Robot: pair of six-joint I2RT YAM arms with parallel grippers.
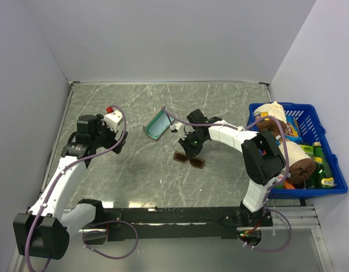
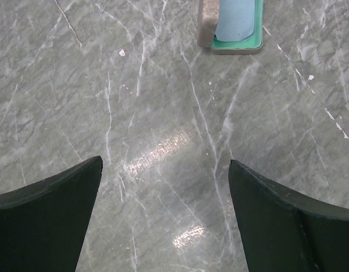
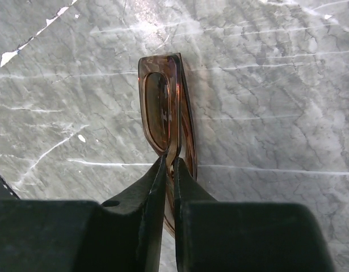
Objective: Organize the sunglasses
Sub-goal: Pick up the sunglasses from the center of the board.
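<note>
The sunglasses (image 1: pixel 189 159), amber-brown lenses in a thin frame, lie folded on the marble table just right of centre. My right gripper (image 3: pixel 169 161) is down over them, its two fingers pinched on the frame at the bridge between the lenses, and one lens (image 3: pixel 158 105) shows beyond the fingertips. The grey-brown case (image 1: pixel 158 126) lies open to the upper left of the sunglasses, teal inside with a light blue cloth (image 2: pixel 238 18) in it. My left gripper (image 2: pixel 165 164) hovers wide open over bare table, left of the case, with nothing between its fingers.
A blue basket (image 1: pixel 329 164) packed with bottles and packets stands at the table's right edge beside the right arm. The raised table rim (image 1: pixel 163 83) runs along the far side against the white walls.
</note>
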